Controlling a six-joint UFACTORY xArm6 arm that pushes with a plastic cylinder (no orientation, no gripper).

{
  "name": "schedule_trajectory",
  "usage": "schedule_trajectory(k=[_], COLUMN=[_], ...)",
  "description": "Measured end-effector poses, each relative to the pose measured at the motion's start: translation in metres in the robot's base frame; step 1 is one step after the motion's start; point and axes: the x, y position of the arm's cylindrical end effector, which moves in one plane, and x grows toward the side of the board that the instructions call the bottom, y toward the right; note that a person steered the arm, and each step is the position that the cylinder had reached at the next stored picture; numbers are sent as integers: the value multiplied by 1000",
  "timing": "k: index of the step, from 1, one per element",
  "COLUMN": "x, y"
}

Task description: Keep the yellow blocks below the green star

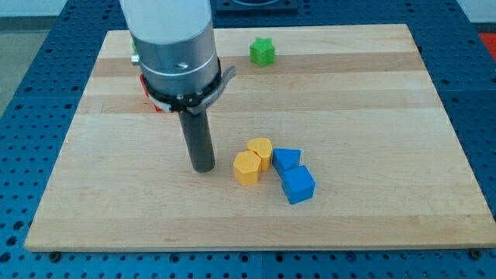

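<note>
Tip (204,167) left of faceted yellow blocks (253,160), wooden board (372,93)

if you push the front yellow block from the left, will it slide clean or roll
Likely slides, not rolls: the front yellow block is faceted and sits flat on the board. It touches the other yellow block, so both probably move, perhaps twisting. My tip stands just left.

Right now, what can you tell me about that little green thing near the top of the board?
It is the green star, a small, bright green block that looks like plastic, with short blunt points. It sits flat on the wooden board near the view's top edge, alone, touching nothing. My tip is well below it, beside the yellow blocks.
</note>
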Motion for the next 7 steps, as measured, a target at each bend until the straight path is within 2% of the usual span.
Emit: schedule_trajectory(k=[1,2,3,4,5,6,7], x=[16,14,-34,-46,5,33,23], y=[7,19,31,28,22,41,73])
